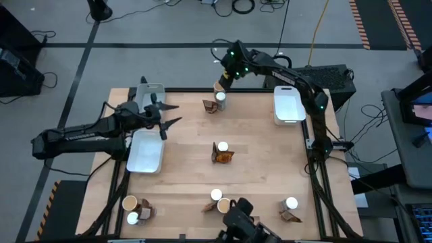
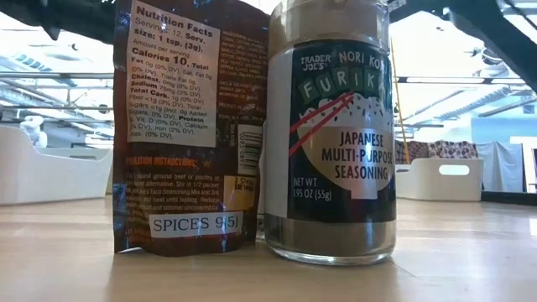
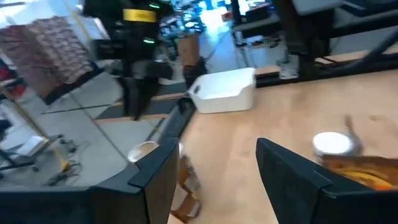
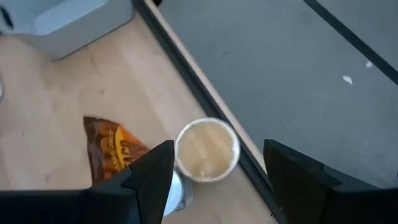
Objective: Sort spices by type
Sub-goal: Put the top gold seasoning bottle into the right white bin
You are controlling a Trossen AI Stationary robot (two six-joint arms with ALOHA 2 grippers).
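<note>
The right gripper (image 1: 221, 84) hangs over the far edge of the table, its jaws parted and empty, and straight beneath it stands a tan-topped jar (image 4: 207, 149) right at the table's rim. A white-lidded jar (image 1: 221, 97) stands touching it on the inward side, and a brown crinkled packet (image 4: 111, 149) lies just beside the pair.

That tan-topped jar looks like a rigid little cylinder, light, probably smooth-sided and a bit slippery, so I'd take it across the body just under the cap, fingers either side. The white-lidded one pressed against it could get nudged over, and the edge of the table is close, so there is not much room for a clumsy grab. The packet is soft and thin; it would crumple under a pinch and is best caught by an upstanding edge.

The left gripper (image 1: 164, 116) waits with its fingers spread and nothing between them, above bare table just inward of the left white trays (image 1: 146, 158), well apart from any spice. Another white tray (image 1: 289, 108) sits on the right side. More jars and packets stand in small clusters mid-table and along the near edge; from the low camera one packet (image 2: 189, 126) and what seems a furikake seasoning jar (image 2: 331, 143) fill the view, side by side.
</note>
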